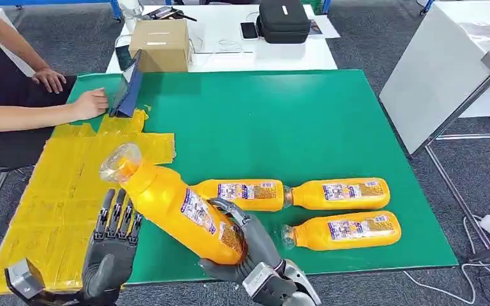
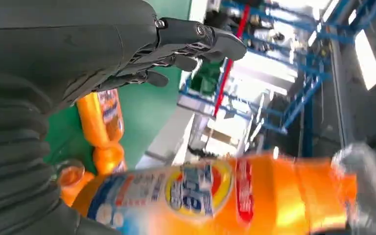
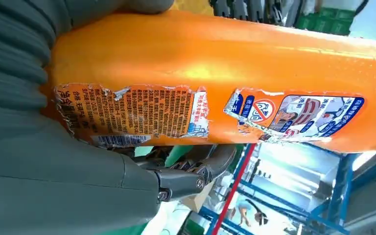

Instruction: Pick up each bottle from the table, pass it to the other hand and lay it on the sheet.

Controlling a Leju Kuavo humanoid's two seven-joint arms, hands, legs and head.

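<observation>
Held bottle: an orange bottle (image 1: 178, 207) with a clear cap, tilted in the air over the near edge of the table, cap end pointing to 10 o'clock, base end low toward 4 o'clock; its torn label shows in the right wrist view (image 3: 215, 83).
Right hand: the right hand (image 1: 245, 245) grips the held bottle around its lower body, fingers wrapped under and behind it, thumb across the front.
Left hand: the left hand (image 1: 111, 245) is raised just beside the held bottle at its 8 o'clock, fingers straight, spread a little and pointing up, holding nothing; whether the fingertips touch the bottle cannot be told. In the left wrist view the fingers (image 2: 196, 36) reach out above the bottle.
Bottles on the table: three more orange bottles lie on their sides at 3 o'clock of the held one; the left far bottle (image 1: 245, 193) and the right far bottle (image 1: 341, 193) meet end to end in a row, and the near bottle (image 1: 344, 231) lies just in front of the right far one.
Sheet: the yellow sheet (image 1: 51, 191) covers the left part of the table, at 9 o'clock of the held bottle, with no bottle on it.
Table: the green table (image 1: 281, 121) carries all of this.
Person: a seated person at 10 o'clock rests a hand (image 1: 91, 103) at the table's far left corner, touching a dark tablet (image 1: 126, 86) that stands tilted there.
Beyond: a cardboard box (image 1: 161, 43) and a black case (image 1: 283, 19) sit on a white table (image 1: 230, 57) at 12 o'clock.
</observation>
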